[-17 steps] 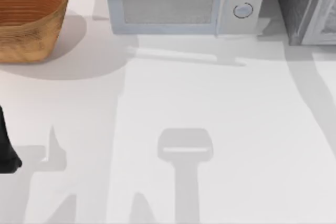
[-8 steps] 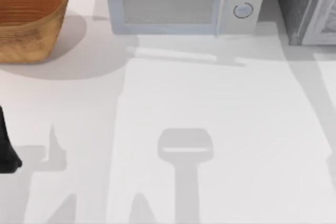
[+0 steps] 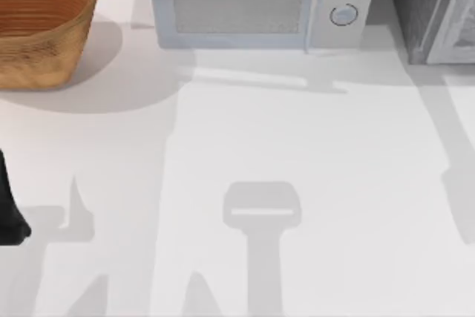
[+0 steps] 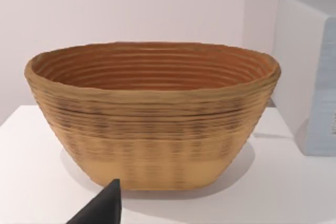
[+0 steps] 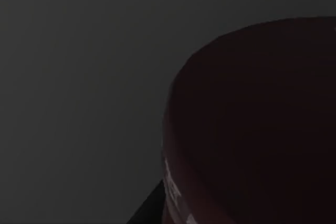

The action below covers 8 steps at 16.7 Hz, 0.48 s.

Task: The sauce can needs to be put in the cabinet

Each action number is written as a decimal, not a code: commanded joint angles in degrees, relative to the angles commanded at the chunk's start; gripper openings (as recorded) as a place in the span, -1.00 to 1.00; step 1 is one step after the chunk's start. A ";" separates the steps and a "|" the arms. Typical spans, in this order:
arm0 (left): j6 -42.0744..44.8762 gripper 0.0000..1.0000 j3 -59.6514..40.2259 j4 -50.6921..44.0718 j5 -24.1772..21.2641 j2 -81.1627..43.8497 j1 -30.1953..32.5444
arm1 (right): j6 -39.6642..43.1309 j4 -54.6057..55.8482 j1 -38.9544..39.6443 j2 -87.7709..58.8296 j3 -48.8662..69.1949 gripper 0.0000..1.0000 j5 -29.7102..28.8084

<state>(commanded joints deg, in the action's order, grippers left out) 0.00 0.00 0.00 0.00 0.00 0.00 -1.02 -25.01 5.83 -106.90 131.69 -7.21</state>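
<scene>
At the back right corner of the table (image 3: 297, 131), the cabinet (image 3: 429, 5) is standing just beside the microwave (image 3: 252, 1), its lighter framed door panel (image 3: 462, 16) facing the open tabletop, which is where I judge the delivery is heading, since that front is the way in. Along the top view's left edge the left gripper (image 3: 9, 217) is hanging low and well apart from the cabinet, looking across at the woven basket (image 4: 152, 119) in the back left corner; it is carrying nothing that I can make out, and I cannot tell whether it is apart or together. It is sitting out of the way, I judge, because the cabinet lies on the far side of the table and the job is falling to the other arm. A long grey shadow (image 3: 460, 183) is lying down the right edge of the table below the cabinet, which suggests the right arm is working over that side. The right wrist view is dark, so I cannot tell what the right gripper is doing with its grip, nor exactly where the sauce can is sitting. Whether the can is nearing the cabinet or already inside it, I am leaving open.
</scene>
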 joint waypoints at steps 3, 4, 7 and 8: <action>0.00 1.00 0.00 0.00 0.00 0.00 0.00 | 0.00 0.00 0.00 0.00 0.00 -1.00 0.00; 0.00 1.00 0.00 0.00 0.00 0.00 0.00 | 0.00 0.00 0.00 0.00 0.00 -0.85 0.00; 0.00 1.00 0.00 0.00 0.00 0.00 0.00 | 0.00 0.00 0.00 0.00 0.00 -0.40 0.00; 0.00 1.00 0.00 0.00 0.00 0.00 0.00 | 0.00 0.00 0.00 0.00 0.00 -0.25 0.00</action>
<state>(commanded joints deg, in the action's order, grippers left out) 0.00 0.00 0.00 0.00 0.00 0.00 -1.02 -25.01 5.83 -106.90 131.69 -7.21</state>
